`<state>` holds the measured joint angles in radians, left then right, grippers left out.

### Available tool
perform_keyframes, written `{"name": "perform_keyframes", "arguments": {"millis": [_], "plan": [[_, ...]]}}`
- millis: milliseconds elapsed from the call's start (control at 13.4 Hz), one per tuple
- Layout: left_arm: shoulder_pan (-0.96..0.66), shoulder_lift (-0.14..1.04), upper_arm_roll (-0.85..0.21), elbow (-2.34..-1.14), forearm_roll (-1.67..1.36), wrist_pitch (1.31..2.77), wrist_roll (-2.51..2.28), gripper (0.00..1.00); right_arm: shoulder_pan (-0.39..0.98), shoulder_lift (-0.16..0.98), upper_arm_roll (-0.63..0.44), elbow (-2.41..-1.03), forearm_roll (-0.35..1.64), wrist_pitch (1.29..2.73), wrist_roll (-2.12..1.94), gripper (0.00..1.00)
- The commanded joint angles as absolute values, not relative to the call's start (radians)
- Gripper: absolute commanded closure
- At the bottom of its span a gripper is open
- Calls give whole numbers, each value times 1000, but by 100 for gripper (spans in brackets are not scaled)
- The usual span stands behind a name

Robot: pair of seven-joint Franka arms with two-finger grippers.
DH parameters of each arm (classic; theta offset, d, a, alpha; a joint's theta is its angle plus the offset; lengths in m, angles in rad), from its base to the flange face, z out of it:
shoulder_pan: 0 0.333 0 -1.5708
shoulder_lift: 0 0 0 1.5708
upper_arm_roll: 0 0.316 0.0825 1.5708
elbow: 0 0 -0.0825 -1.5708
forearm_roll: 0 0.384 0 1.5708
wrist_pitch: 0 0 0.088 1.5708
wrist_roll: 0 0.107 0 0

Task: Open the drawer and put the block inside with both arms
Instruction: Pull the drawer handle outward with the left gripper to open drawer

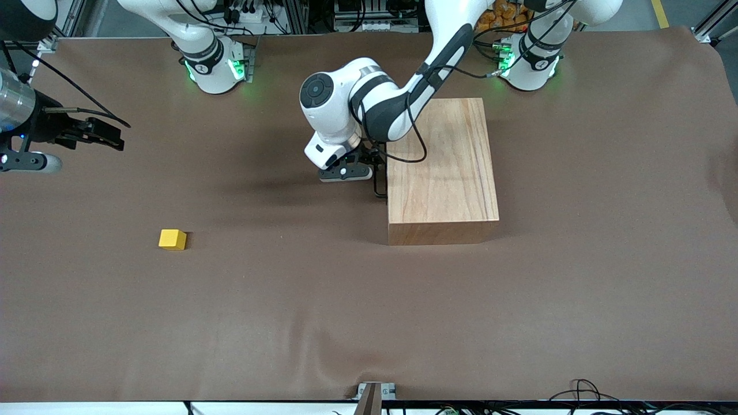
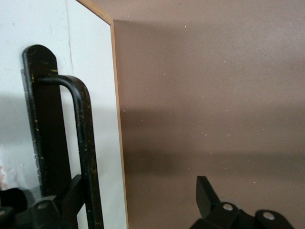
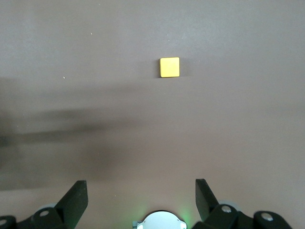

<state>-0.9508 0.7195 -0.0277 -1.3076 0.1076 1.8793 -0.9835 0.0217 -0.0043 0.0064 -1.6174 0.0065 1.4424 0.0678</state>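
Note:
The wooden box (image 1: 441,167) stands mid-table with its drawer shut. The drawer's white front panel (image 2: 90,71) faces the right arm's end, and its black wire handle (image 1: 380,187) sticks out there. My left gripper (image 1: 376,170) is at the handle, open. In the left wrist view the handle (image 2: 85,143) lies just inside one finger (image 2: 71,191) of the left gripper (image 2: 140,191), and the jaws stand wide apart. The yellow block (image 1: 172,239) lies on the brown mat toward the right arm's end. My right gripper (image 1: 106,137) hangs open and empty over the mat. In the right wrist view the block (image 3: 169,67) lies ahead of the right gripper (image 3: 140,188).
The brown mat (image 1: 369,317) covers the whole table. The arm bases (image 1: 216,66) stand along the edge farthest from the front camera. A small bracket (image 1: 372,395) sits at the nearest edge.

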Motion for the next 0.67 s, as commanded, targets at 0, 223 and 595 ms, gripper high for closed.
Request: {"name": "perform_keyframes", "arguments": {"millis": [0, 223, 595], "plan": [[-968, 739, -29, -1278, 112, 1916, -1002, 0, 26, -11, 5, -1621, 14, 1443, 81, 0], [-973, 741, -41, -1278, 112, 1960, -1028, 0, 23, -9, 5, -1631, 12, 1453, 81, 0], [-983, 741, -43, -1278, 84, 2019, -1049, 0, 18, -5, 3, -1641, 3, 1466, 81, 0]]}}
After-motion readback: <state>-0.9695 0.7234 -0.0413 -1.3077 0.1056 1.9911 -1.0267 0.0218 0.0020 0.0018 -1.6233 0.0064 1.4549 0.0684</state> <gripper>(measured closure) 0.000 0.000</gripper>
